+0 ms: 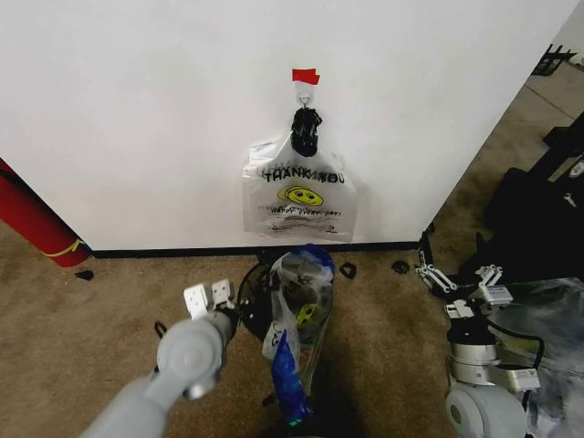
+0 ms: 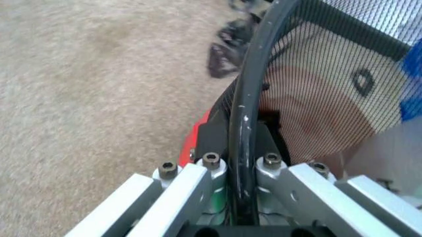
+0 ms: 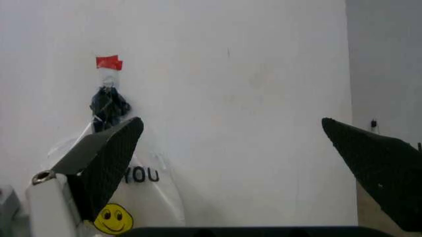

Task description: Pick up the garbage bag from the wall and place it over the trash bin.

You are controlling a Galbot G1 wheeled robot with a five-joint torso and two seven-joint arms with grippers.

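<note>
The garbage bag, see-through with blue patches and a small yellow print, stands bunched up in the trash bin below the wall. A blue tail of the bag hangs down the bin's near side. My left gripper is at the bin's left side. In the left wrist view this gripper is shut on the bin's black rim, with mesh, the bin's red base and the bag's blue plastic beyond. My right gripper waits raised at the right, open and holding nothing.
A white "THANK YOU" smiley bag hangs from a hook under red tape. A red cylinder leans at the left. Black equipment and a clear plastic heap crowd the right. Small black bits lie on the carpet.
</note>
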